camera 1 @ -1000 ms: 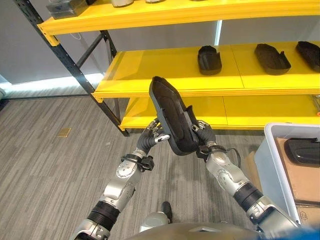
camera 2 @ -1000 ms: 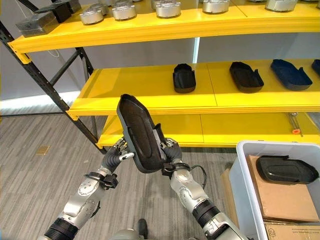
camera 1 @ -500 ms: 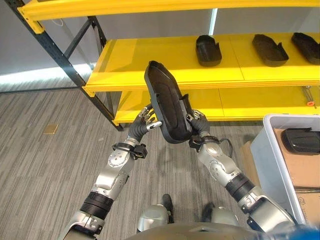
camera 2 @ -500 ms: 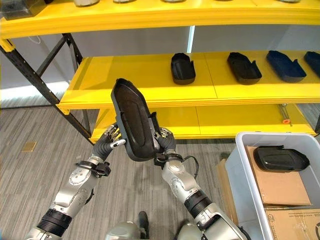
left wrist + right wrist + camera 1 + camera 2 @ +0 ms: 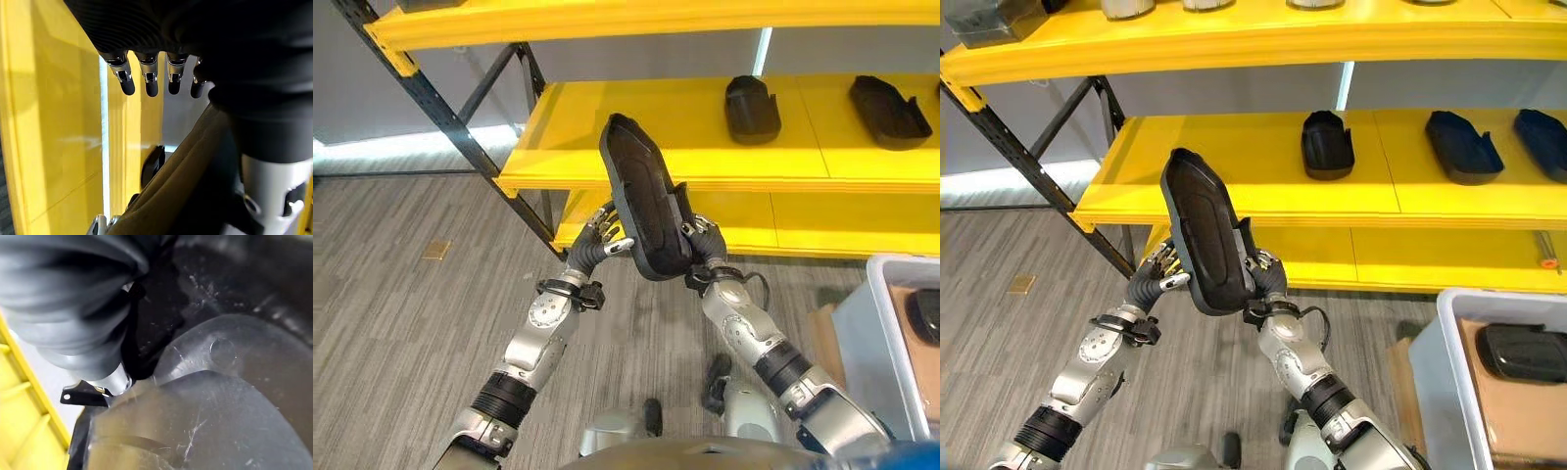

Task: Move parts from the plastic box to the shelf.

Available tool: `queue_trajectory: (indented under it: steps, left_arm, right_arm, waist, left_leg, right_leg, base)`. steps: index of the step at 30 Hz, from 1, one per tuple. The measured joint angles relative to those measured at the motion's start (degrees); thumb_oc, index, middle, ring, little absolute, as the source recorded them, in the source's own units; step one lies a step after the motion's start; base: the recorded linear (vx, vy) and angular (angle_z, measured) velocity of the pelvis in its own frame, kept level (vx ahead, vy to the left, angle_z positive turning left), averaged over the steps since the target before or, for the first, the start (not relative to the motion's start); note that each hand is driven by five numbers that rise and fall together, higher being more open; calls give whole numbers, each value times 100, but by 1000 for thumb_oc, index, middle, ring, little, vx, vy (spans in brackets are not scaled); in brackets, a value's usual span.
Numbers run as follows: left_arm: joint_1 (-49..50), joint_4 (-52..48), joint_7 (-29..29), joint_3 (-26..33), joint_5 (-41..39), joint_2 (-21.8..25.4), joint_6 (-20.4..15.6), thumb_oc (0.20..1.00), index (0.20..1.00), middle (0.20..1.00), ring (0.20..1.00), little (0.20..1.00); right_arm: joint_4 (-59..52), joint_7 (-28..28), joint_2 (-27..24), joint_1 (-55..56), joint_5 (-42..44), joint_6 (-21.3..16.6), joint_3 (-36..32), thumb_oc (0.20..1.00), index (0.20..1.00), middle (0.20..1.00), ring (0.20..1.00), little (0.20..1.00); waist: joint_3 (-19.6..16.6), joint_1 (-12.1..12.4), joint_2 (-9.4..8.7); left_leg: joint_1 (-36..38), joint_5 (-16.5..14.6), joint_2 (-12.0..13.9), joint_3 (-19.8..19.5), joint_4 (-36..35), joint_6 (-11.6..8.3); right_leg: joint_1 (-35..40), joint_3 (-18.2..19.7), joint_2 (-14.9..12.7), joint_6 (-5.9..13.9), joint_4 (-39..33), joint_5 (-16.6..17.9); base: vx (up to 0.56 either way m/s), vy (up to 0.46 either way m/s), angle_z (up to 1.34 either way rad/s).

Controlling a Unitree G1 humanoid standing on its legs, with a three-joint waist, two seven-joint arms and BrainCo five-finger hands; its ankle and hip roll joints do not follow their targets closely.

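Note:
I hold a long black moulded part (image 5: 641,194) upright between both hands, in front of the middle yellow shelf (image 5: 607,132). My right hand (image 5: 705,257) is curled round its lower right edge, and in the right wrist view the part (image 5: 220,396) sits right against the palm. My left hand (image 5: 599,240) rests against the part's left side with its fingers (image 5: 146,83) straight. The white plastic box (image 5: 1454,338) stands on the floor at the right, with another black part (image 5: 1526,352) lying on cardboard inside it.
Three black parts (image 5: 1328,143) (image 5: 1464,145) (image 5: 1542,137) lie on the right half of the middle shelf; its left half is bare. A black slanted strut (image 5: 450,117) holds the rack's left end. Metal pieces (image 5: 1126,8) sit on the top shelf. A lower yellow shelf (image 5: 822,220) runs behind my hands.
The whole picture has shifted, so the shelf parts and the box now sit further right. Both hands keep the same hold on the upright part.

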Motion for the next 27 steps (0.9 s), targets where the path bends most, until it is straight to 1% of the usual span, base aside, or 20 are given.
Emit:
queue_trajectory:
  steps: [3, 4, 7, 9, 10, 12, 13, 14, 15, 16, 17, 18, 19, 20, 21, 22, 23, 24, 25, 27]
  left_arm:
    - [-75, -12, -3, 30, -3, 0, -8, 1000, 1000, 1000, 1000, 1000]
    - [-98, -7, -3, 25, -6, -4, -3, 1000, 1000, 1000, 1000, 1000]
    - [-204, -4, -32, -27, -4, -52, 12, 1000, 1000, 1000, 1000, 1000]
    - [-322, -9, -35, -53, -4, -78, 11, 1000, 1000, 1000, 1000, 1000]
    - [-402, -10, -23, -77, -2, -129, 12, 1000, 1000, 1000, 1000, 1000]
    - [-456, -23, -4, -123, -3, -141, 12, 1000, 1000, 1000, 1000, 1000]
    - [-481, -25, 7, -128, -2, -147, 12, 1000, 1000, 1000, 1000, 1000]
    - [-476, -25, 11, -130, -1, -146, 11, 1000, 1000, 1000, 1000, 1000]
    - [-496, -23, 17, -125, 1, -151, 12, 1000, 1000, 1000, 1000, 1000]
    - [-521, -24, 66, -136, -2, -121, 9, 1000, 1000, 1000, 1000, 1000]
    - [-470, 4, 99, -161, -8, -150, -8, 1000, 1000, 1000, 1000, 1000]
    - [-421, -17, 131, -183, -9, -156, -3, 1000, 1000, 1000, 1000, 1000]
    - [-431, -14, 175, -164, -8, -236, -20, 1000, 1000, 1000, 1000, 1000]
    - [-440, -23, 225, -169, -7, -256, -65, 1000, 1000, 1000, 1000, 1000]
    - [-458, -20, 242, -176, -2, -270, -94, 1000, 1000, 1000, 1000, 1000]
    - [-476, 0, 264, -185, -2, -302, -115, 1000, 1000, 1000, 1000, 1000]
    - [-476, 3, 286, -211, -2, -316, -122, 1000, 1000, 1000, 1000, 1000]
    - [-479, 18, 349, -252, -2, -336, -125, 1000, 1000, 1000, 1000, 1000]
    - [-468, 38, 408, -293, -6, -361, -125, 1000, 1000, 1000, 1000, 1000]
    - [-434, 45, 441, -288, -18, -360, -128, 1000, 1000, 1000, 1000, 1000]
  right_arm:
    - [-20, -25, -10, -104, -6, -47, -3, 200, 200, 200, 200, 200]
    - [-26, -39, -32, -131, -6, -47, -6, 200, 200, 200, 200, 200]
    - [-86, -61, -139, -151, -6, -47, -7, 200, 200, 200, 200, 200]
    - [-122, -61, -195, -226, -9, -51, -24, 200, 200, 200, 200, 200]
    - [-122, -61, -244, -249, -10, -51, -73, 200, 200, 200, 200, 200]
    - [-122, -60, -241, -251, -8, -51, -105, 200, 200, 200, 200, 200]
    - [-122, -60, -236, -252, -5, -51, -114, 200, 200, 200, 200, 200]
    - [-122, -60, -235, -252, -3, -51, -114, 200, 200, 200, 200, 200]
    - [-120, -53, -234, -256, -9, -52, -146, 200, 200, 200, 200, 200]
    - [-104, -57, -167, -250, -9, -50, -179, 200, 200, 200, 200, 200]
    - [-79, -61, -169, -249, -8, -44, -125, 200, 200, 200, 200, 200]
    - [-70, -63, -164, -236, -8, -40, -117, 200, 200, 200, 200, 200]
    - [-52, -58, -115, -277, -9, -9, -110, 200, 200, 200, 200, 200]
    - [-53, -58, -80, -288, -9, 10, -112, 200, 200, 200, 200, 200]
    - [-54, -56, -78, -296, -9, 11, -114, 200, 200, 200, 200, 200]
    - [-54, -57, -79, -298, -10, 53, -116, 200, 200, 200, 200, 200]
    - [-57, -56, -99, -298, -12, 110, -116, 200, 200, 200, 200, 200]
    - [-56, -54, -146, -294, -12, 169, -107, 200, 200, 200, 200, 200]
    - [-63, -52, -191, -295, -46, 255, -115, 200, 200, 200, 200, 200]
    - [-70, -52, -187, -301, -144, 390, -112, 200, 200, 200, 200, 200]
  waist:
    - [-60, -11, 96]
    - [-62, -38, 101]
    - [-71, -54, 119]
    - [-75, -61, 126]
    - [-94, -91, 162]
    - [-101, -97, 169]
    - [-107, -83, 175]
    - [-116, -74, 186]
    - [-127, -78, 188]
    - [-190, 6, 46]
    - [-260, 13, 80]
    - [-311, 16, 136]
    - [-366, -22, 193]
    - [-378, -27, 169]
    - [-383, -62, 157]
    - [-382, -186, 142]
    - [-374, -212, 122]
    - [-369, -239, 111]
    - [-362, -324, 87]
    - [-336, -315, 54]
  left_leg:
    - [16, -52, 114, 76, 58, -89]
    - [-8, -66, 145, 86, 114, -111]
    - [0, -82, 164, 87, 248, -144]
    - [-4, -97, 164, 88, 265, -171]
    - [-28, -158, 169, 84, 298, -271]
    - [-48, -174, 199, 85, 357, -297]
    - [-115, -260, 223, 94, 548, -435]
    - [-132, -290, 242, 99, 633, -483]
    - [-288, -398, 239, 97, 985, -746]
    - [-982, -608, 334, 250, 2449, -1102]
    - [-1283, -540, 406, 342, 3081, -1108]
    - [-1463, -418, 497, 439, 3534, -1032]
    - [-1773, -349, 831, 782, 4066, -831]
    - [-1694, -381, 906, 972, 3729, -750]
    - [-1682, -383, 932, 1015, 3369, -742]
    - [-1632, -360, 971, 1033, 2702, -707]
    - [-1528, -289, 983, 1039, 2180, -647]
    - [-1491, -187, 1024, 1001, 1867, -656]
    - [-1501, 33, 1134, 897, 1435, -708]
    - [-1482, 403, 1242, 518, 831, -790]
  right_leg:
    - [73, -103, 154, -535, -70, 27]
    - [80, -129, 160, -582, -67, -5]
    - [162, -147, 194, -636, -65, -56]
    - [165, -151, 175, -586, -65, -121]
    - [169, -242, 181, -523, -29, -211]
    - [173, -282, 158, -492, 6, -258]
    - [188, -293, 150, -445, 36, -321]
    - [206, -299, 151, -417, 46, -350]
    - [209, -355, 157, -480, 114, -480]
    - [146, -567, 137, -624, 445, -846]
    - [208, -518, 163, -799, 323, -859]
    - [316, -509, 197, -847, 188, -808]
    - [402, -339, 294, -800, 38, -762]
    - [437, -232, 296, -804, -26, -742]
    - [469, -178, 309, -809, -71, -715]
    - [519, -69, 336, -769, -142, -707]
    - [532, 29, 343, -758, -149, -713]
    - [545, 106, 366, -736, -169, -718]
    - [559, 259, 389, -700, -197, -718]
    - [550, 465, 400, -691, -203, -708]
  base:
    - [190, 46, -10]
    - [191, 19, -12]
    - [129, -4, -5]
    - [195, -61, 5]
    - [220, -111, 18]
    - [96, -96, 14]
    - [94, -166, 5]
    - [82, -167, 5]
    - [89, -179, -1]
    - [97, -99, -9]
    - [119, -37, -22]
    - [127, 83, -36]
    - [93, 171, -49]
    - [90, 206, -52]
    - [91, 206, -50]
    - [79, 170, -47]
    - [95, 169, -53]
    - [59, 185, -55]
    - [89, 216, -48]
    - [100, 190, -55]
